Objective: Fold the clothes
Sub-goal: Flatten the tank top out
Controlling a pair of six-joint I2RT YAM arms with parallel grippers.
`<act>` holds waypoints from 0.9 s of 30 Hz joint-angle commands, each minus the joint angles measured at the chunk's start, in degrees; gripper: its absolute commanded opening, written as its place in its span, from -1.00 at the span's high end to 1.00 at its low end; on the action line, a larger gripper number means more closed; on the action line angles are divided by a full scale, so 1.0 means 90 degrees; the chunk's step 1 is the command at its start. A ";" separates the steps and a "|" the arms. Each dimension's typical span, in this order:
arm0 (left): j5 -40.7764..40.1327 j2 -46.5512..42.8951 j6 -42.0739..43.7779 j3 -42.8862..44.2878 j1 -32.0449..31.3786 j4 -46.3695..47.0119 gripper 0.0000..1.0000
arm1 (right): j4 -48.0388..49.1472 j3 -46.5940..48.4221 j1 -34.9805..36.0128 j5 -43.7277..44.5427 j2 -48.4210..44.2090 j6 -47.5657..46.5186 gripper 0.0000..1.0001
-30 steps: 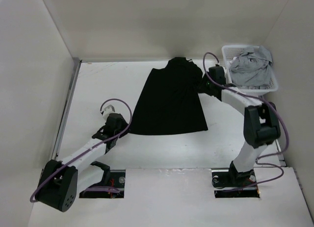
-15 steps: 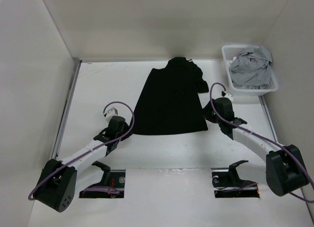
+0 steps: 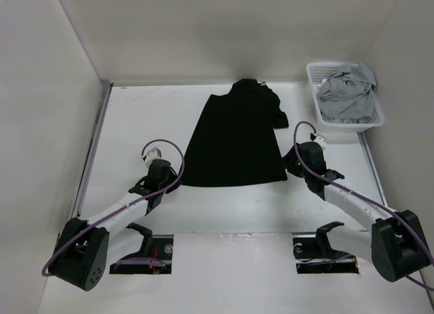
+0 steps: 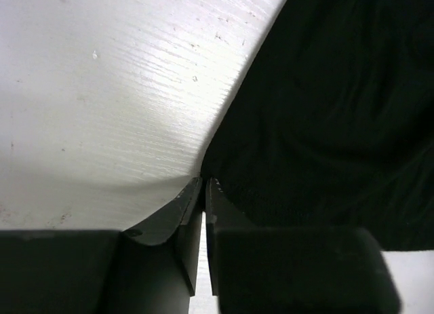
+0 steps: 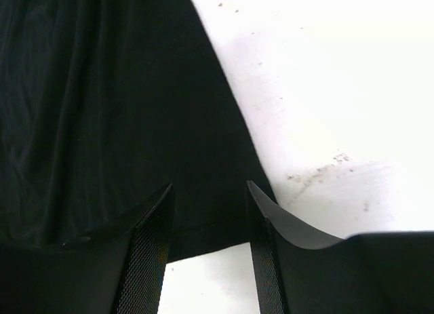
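Folding the black shirt [image 3: 237,134], spread flat in the middle, collar far, hem near. Pinching at its near left hem corner with the left gripper [image 4: 204,180], jaws together; grip on cloth unconfirmed, so verify before lifting. Straddling the near right corner with the right gripper [image 5: 209,185], jaws apart; close there first. Then lift both level and carry hem toward collar. Working between plain white walls [image 3: 203,36] on a white, lightly scuffed table [image 3: 135,117]; keep off the basket [image 3: 313,83] of grey cloth [image 3: 346,93], far right.
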 commanded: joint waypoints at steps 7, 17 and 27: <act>0.0143 -0.2147 -0.0158 0.0204 0.1017 -0.0757 0.96 | -0.0936 -0.0155 0.0412 0.0456 -0.0454 0.0192 -0.01; 0.0641 -0.2099 -0.0178 -0.0040 0.1497 -0.0601 0.96 | -0.1162 -0.0097 0.1886 0.0280 0.0033 0.1031 -0.01; 0.0671 -0.2118 -0.0159 -0.0079 0.1380 -0.0484 0.95 | -0.1512 -0.0205 0.2210 0.1012 -0.0063 0.1627 0.14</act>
